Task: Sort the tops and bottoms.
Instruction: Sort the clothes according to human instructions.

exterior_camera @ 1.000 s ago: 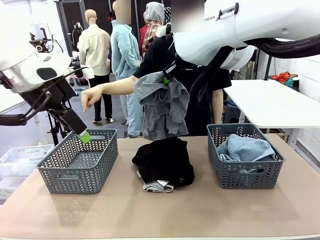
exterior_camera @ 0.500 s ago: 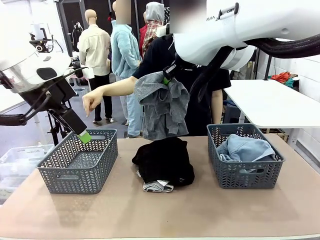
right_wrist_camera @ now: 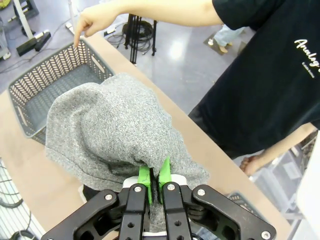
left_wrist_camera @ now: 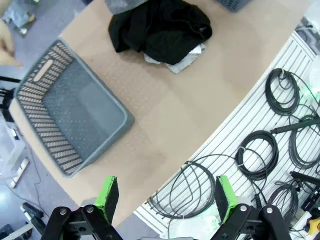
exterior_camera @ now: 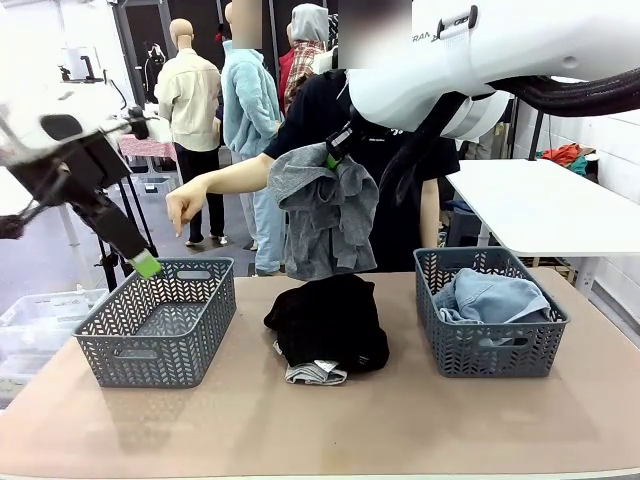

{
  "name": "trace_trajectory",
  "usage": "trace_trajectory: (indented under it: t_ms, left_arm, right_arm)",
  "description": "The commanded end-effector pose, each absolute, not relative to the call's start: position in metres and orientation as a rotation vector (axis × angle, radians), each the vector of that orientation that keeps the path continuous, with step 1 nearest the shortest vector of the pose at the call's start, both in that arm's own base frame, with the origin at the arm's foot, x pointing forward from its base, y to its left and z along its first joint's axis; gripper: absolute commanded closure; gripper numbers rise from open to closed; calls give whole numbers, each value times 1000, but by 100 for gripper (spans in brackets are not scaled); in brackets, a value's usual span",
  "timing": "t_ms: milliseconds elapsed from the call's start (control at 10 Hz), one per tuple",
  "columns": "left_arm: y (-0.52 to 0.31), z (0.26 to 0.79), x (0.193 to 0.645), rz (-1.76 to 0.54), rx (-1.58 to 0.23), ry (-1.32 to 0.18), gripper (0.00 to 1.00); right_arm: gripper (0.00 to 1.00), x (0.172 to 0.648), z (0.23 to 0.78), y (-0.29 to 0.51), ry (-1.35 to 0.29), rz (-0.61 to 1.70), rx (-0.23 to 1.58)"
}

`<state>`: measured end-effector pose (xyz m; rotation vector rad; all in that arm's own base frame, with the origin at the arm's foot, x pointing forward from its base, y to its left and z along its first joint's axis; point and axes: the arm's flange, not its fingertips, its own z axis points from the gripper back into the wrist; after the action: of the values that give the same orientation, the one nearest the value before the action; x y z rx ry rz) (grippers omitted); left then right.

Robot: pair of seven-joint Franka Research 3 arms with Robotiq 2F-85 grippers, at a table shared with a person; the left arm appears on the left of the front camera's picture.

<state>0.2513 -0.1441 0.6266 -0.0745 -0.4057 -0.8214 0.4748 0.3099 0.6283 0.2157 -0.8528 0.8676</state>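
A grey garment (exterior_camera: 322, 212) hangs in the air above the table's middle, with my right gripper (exterior_camera: 332, 157) shut on its top; the right wrist view has the green pads (right_wrist_camera: 161, 174) pinched on the same grey cloth (right_wrist_camera: 107, 131). Below it lies a black pile (exterior_camera: 330, 322) with a pale piece (exterior_camera: 315, 373) sticking out underneath. A light blue denim garment (exterior_camera: 495, 298) fills the right basket (exterior_camera: 490, 352). My left gripper (exterior_camera: 146, 264) hovers open over the left basket's far left corner, its fingers (left_wrist_camera: 107, 192) wide apart with nothing between them.
The left basket (exterior_camera: 150, 355) holds nothing. A person across the table points a hand (exterior_camera: 183, 208) down at it, and that hand (right_wrist_camera: 86, 24) hangs over the basket's wall (right_wrist_camera: 35, 82). Cable coils (left_wrist_camera: 260, 160) lie on a white slatted surface beside the table's near side.
My left arm has swung left and a little up, away from the left basket. The person's hand has dropped slightly. The right arm and grey garment have not moved.
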Motion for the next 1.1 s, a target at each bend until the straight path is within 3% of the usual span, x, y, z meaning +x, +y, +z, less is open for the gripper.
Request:
trace_trajectory:
  t_ms: [0, 600, 1000]
  left_arm:
    - [-110, 649, 239, -855, -29, -462, 0]
    - [-69, 665, 215, -856, -50, -511, 0]
    - [-71, 674, 214, -835, -36, -514, 0]
  right_arm:
    - [100, 476, 633, 311, -848, 866, 218]
    - [100, 475, 628, 310, -853, 868, 216]
    - [100, 489, 653, 390, -996, 1204, 404]
